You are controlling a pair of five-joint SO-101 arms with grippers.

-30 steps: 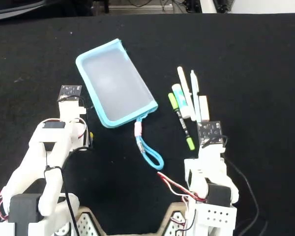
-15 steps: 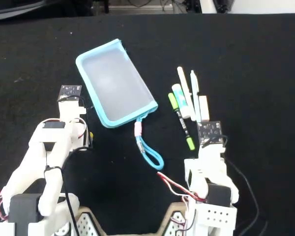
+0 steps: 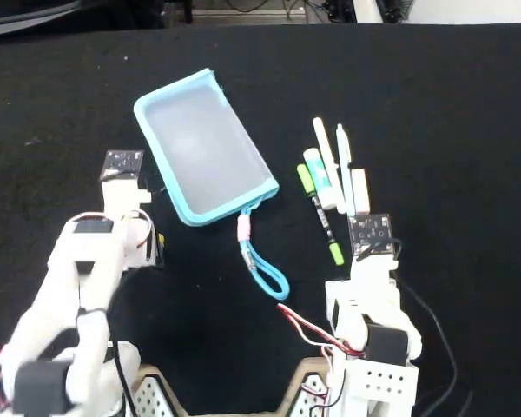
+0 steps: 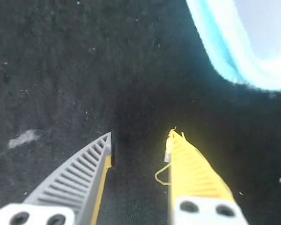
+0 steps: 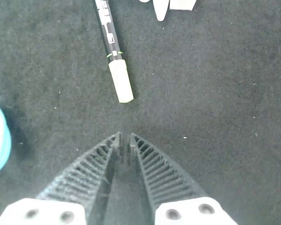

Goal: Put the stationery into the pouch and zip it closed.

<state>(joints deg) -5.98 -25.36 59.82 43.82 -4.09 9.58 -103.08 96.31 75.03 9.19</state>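
Our left gripper [image 4: 138, 137] hovers low over the black cloth-covered desk [image 4: 61, 70], jaws apart and nothing between them. It sits just beside a long edge of the frosted rectangular pouch with a light blue rim [image 3: 204, 152], on the side of the pouch away from the stationery [image 3: 330, 187]. We judge it is posted there to steady or open the pouch while the other arm loads it.

Our right gripper [image 5: 125, 137] has its jaws together and empty, tips angled down at the desk. Just ahead of them lies the black-barrelled marker with pale green caps [image 5: 113, 56], the piece closest to the pouch. That makes it the natural first pick, though the jaws would have to part before taking it.

Beyond that marker from the pouch, the other pieces lie packed side by side: a teal-and-white marker [image 3: 317, 169], two slim white pens [image 3: 327, 156] and a white block eraser [image 3: 360, 191]. They lie roughly parallel, which should let each be lifted singly.

From the pouch's corner nearest the stationery, a pink zip pull with a looped blue strap [image 3: 262, 265] trails away between the two arms, free to be grasped for closing.

Through the pouch's frosted face we see nothing inside, so we judge the loading has not begun. We cannot tell whether the zip is open.
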